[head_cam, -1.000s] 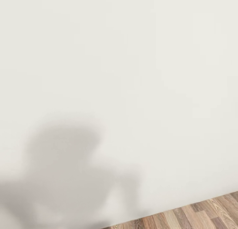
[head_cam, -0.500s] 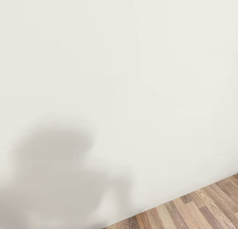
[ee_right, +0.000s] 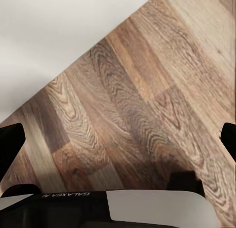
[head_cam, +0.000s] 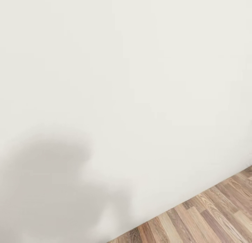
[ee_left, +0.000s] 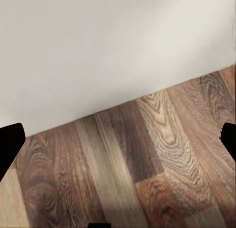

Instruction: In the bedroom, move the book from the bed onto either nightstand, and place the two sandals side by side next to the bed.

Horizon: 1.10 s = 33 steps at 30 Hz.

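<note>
While the robot faces a plain white wall (head_cam: 140, 61), none of the task's things can be placed: the book, the bed, the nightstand and the two sandals lie somewhere outside what these views take in, so I cannot tell which way any of them lies from the fingers, nor which arm is nearer.

From the head view, the wall takes up most of the scene, with a soft grey shadow (head_cam: 52, 180) low on it, probably the robot's own, and a wedge of wood-plank floor (head_cam: 210, 218) where wall and floor meet on a slant.

At the left wrist, the left gripper (ee_left: 118, 139) has its dark fingers (ee_left: 10, 139) far apart at the two sides of the view, spread wide with nothing between them but floor planks and the foot of the wall. At the right wrist, the right gripper (ee_right: 118, 139) is the same: fingers (ee_right: 11, 142) spread wide, empty, over the planks, with a white and dark part of the robot's body (ee_right: 147, 206) below them.

My judgement is that the robot is in transit, and the coming move is a turn of the base away from this wall until the bed comes into sight; only then can a reach be chosen.
</note>
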### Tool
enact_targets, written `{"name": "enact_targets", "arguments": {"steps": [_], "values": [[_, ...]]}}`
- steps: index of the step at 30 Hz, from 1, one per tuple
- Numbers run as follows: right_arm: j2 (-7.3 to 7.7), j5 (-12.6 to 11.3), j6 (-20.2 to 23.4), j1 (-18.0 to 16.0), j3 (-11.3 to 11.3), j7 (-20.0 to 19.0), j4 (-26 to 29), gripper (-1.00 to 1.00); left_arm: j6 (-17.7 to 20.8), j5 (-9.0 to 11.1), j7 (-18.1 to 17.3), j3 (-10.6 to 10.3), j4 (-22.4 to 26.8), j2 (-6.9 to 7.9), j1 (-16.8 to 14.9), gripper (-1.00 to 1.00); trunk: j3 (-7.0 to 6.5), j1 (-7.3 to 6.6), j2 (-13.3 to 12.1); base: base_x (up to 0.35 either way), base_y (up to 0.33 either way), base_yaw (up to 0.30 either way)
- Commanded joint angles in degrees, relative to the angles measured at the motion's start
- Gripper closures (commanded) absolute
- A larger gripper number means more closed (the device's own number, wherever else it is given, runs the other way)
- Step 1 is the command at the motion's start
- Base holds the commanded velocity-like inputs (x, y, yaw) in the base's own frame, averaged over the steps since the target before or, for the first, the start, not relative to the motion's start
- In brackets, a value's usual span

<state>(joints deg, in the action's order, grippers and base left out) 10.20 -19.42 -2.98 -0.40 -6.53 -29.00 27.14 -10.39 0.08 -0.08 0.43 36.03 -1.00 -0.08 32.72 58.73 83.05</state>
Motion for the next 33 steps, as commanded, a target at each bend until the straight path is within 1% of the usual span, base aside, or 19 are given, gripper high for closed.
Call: {"name": "enact_targets", "arguments": {"steps": [1,33], "values": [[0.0,-0.35,0.0,-0.04,-0.11,-0.36,-0.07,-1.0,-0.15,0.01,-0.01,0.04,0.0,-0.01,-0.01,-1.0,0.05,0.0,0.03,0.0,0.0,-0.2],[0.0,-0.35,0.0,-0.04,-0.1,-0.36,-0.07,-1.0,-0.15,0.01,-0.01,0.01,0.0,-0.03,-0.01,-1.0,0.05,0.0,0.03,0.0,0.0,-0.211]]}}
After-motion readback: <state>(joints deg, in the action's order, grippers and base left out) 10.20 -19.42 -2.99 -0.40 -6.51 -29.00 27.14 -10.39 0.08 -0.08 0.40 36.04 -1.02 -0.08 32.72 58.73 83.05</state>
